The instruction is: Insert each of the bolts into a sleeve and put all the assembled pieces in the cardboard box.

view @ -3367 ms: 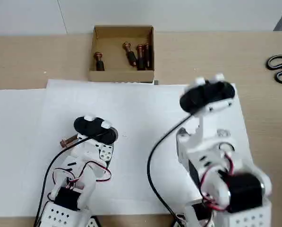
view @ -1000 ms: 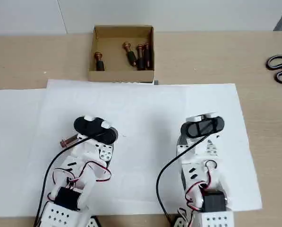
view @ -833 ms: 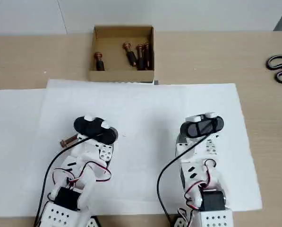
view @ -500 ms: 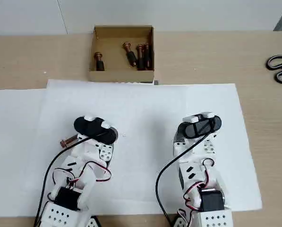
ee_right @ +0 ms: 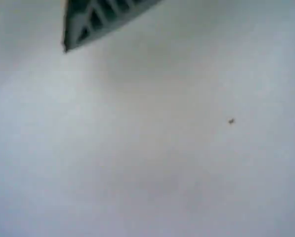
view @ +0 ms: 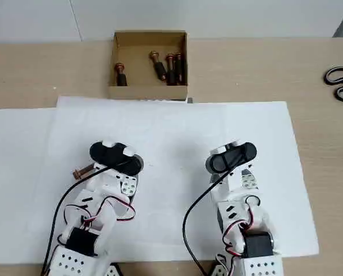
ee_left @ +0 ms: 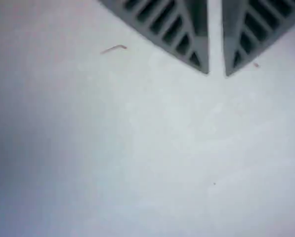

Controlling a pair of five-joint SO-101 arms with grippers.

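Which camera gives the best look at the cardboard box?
The high view: it looks down into the open cardboard box, with four bolt pieces lying inside. Both wrist views face white paper up close instead.

No legible text, no labels, numbers or signs anywhere, plain cardboard box point(view: 150, 92), blank white paper point(view: 171, 132), unmarked wooden table point(view: 246, 69)

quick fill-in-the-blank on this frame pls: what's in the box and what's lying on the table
1. The cardboard box holds ___ bolt pieces.
2. A fifth piece lies outside it on the white ___.
3. The scissors lie on the bare ___, far from the box.
Missing words: four; paper; table.
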